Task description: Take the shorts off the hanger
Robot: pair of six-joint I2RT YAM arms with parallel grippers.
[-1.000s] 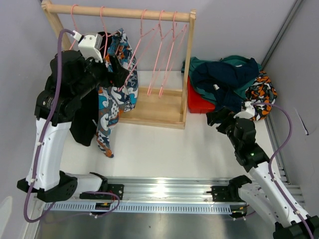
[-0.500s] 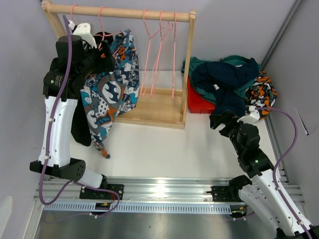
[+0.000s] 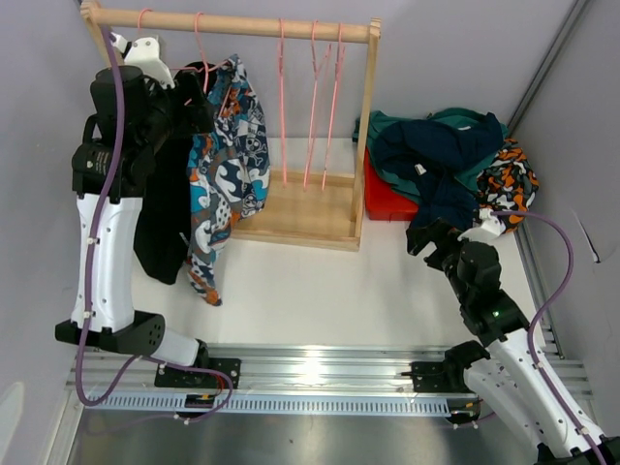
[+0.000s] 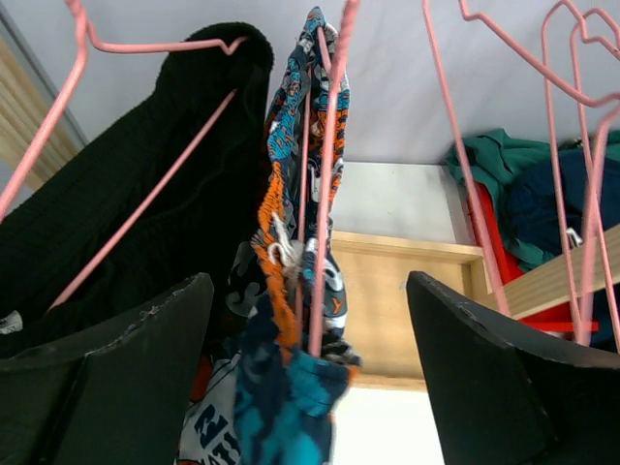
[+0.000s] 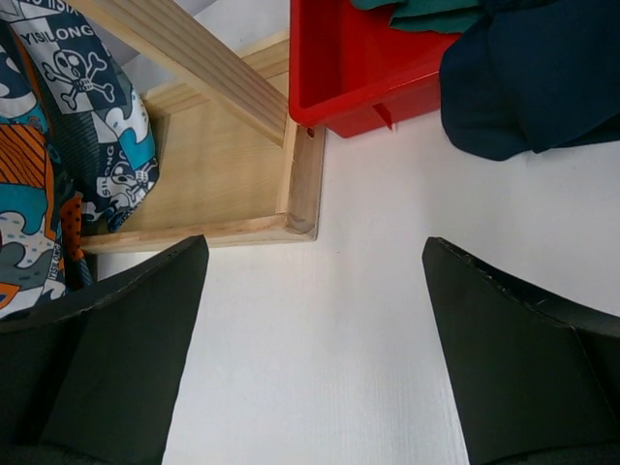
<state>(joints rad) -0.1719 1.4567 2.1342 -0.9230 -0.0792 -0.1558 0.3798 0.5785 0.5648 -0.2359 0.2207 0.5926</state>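
Toward the far-left corner of the surface hang two pairs, black shorts and blue-patterned shorts; a three-pair heap lies far right; both jaws spread, empty.

Black pair, blue-patterned pair hanging left; teal pair, navy pair, orange-patterned pair heaped right.

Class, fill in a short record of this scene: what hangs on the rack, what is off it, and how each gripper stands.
on rack: black shorts, blue-orange-white patterned shorts
bare: three pink hangers
off rack: teal shorts, navy shorts, black-orange patterned shorts, heaped at the red bin
left gripper: open, facing the blue-orange-white patterned shorts
right gripper: open, empty, over the table
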